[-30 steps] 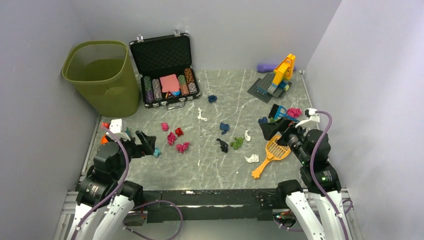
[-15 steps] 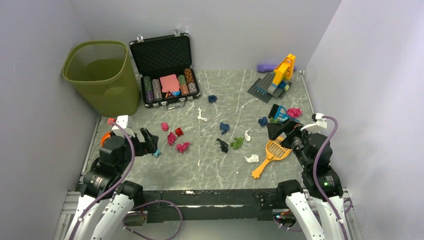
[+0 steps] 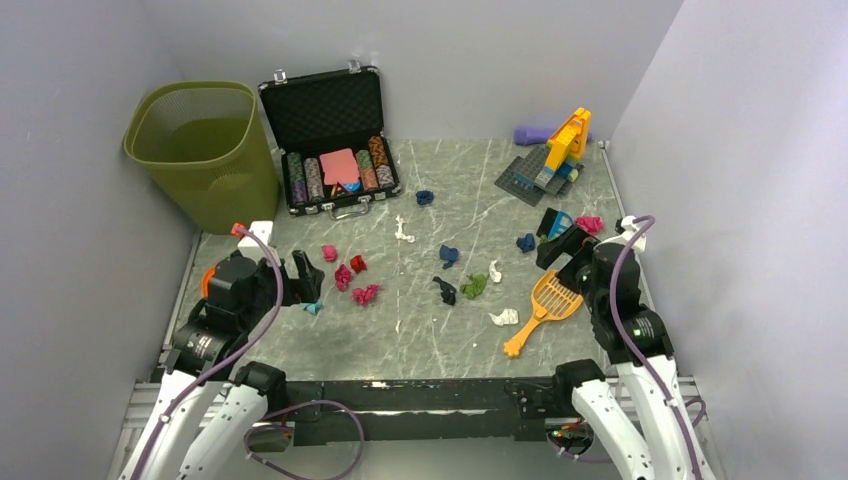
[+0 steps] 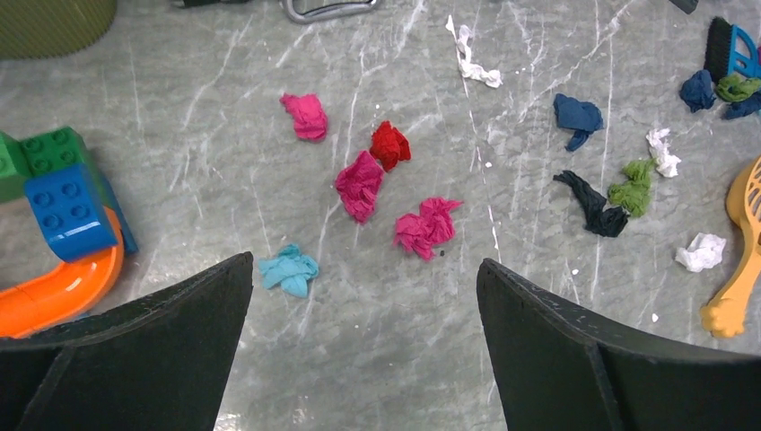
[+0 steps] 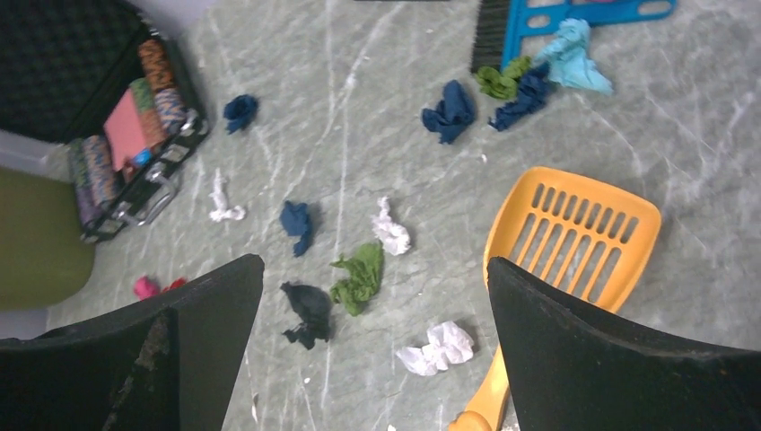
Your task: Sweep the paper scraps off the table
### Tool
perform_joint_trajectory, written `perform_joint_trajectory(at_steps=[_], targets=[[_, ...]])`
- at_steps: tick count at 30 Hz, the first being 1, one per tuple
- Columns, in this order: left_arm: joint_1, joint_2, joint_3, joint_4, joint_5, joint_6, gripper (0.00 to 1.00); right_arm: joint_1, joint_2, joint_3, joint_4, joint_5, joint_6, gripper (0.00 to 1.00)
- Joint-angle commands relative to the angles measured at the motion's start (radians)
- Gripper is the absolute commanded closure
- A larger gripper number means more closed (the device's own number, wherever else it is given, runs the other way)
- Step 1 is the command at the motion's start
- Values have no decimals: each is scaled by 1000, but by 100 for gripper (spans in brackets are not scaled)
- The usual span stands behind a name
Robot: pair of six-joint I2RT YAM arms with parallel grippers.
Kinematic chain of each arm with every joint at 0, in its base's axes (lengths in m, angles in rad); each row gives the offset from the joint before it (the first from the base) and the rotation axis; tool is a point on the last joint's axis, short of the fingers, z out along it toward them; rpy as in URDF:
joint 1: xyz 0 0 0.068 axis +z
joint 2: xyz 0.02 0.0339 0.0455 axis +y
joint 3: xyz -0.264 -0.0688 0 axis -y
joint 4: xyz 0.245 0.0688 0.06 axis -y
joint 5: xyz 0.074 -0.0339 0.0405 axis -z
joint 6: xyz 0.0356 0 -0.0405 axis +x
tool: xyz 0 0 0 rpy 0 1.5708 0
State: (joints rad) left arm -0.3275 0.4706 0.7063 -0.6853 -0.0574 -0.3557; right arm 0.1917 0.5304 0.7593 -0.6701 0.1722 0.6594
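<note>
Paper scraps lie scattered over the grey-green table (image 3: 420, 330). Pink wads (image 3: 343, 277) and a red one (image 3: 358, 264) lie left of centre. Black (image 3: 446, 291), green (image 3: 473, 286), white (image 3: 505, 317) and dark blue (image 3: 449, 254) wads lie mid-right. My left gripper (image 3: 300, 275) is open and empty above the table; the left wrist view (image 4: 364, 260) shows a light blue wad (image 4: 287, 271) by its left finger and pink wads (image 4: 426, 224) ahead. My right gripper (image 3: 562, 245) is open and empty; the right wrist view (image 5: 374, 260) shows a white wad (image 5: 437, 347) between its fingers.
An orange slotted scoop (image 3: 545, 300) lies under the right gripper, a blue brush (image 3: 556, 224) beyond it. A green bin (image 3: 200, 150) and an open black chip case (image 3: 335, 150) stand back left. Toy bricks stand back right (image 3: 555, 160) and near left (image 4: 67, 193).
Both grippers have lowered, staying open. The right gripper has moved slightly to the right. No scraps moved.
</note>
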Motion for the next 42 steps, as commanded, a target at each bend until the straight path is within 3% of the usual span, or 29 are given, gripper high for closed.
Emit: perform_joint_trajectory(at_steps=[1, 5, 9, 11, 17, 24, 28, 32, 42], targets=[[0, 34, 89, 10, -11, 91, 2, 2, 90, 34, -47, 128, 111, 0], [-1, 79, 116, 15, -24, 140, 2, 2, 214, 54, -89, 238, 233, 0], [0, 111, 105, 51, 23, 159, 2, -1, 352, 88, -72, 249, 285, 0], [0, 126, 97, 60, 36, 168, 2, -26, 402, 104, -67, 257, 328, 5], [1, 103, 54, 125, 84, 169, 2, -313, 555, 127, 103, 62, 359, 13], [1, 104, 40, 143, 141, 178, 2, -439, 834, 281, 74, 128, 481, 26], [1, 125, 49, 132, 165, 184, 2, -507, 966, 328, 90, 109, 549, 39], [1, 114, 43, 139, 168, 185, 2, -542, 1056, 351, 119, 99, 604, 35], [1, 104, 42, 139, 165, 187, 2, -591, 1268, 422, 166, 21, 685, 37]])
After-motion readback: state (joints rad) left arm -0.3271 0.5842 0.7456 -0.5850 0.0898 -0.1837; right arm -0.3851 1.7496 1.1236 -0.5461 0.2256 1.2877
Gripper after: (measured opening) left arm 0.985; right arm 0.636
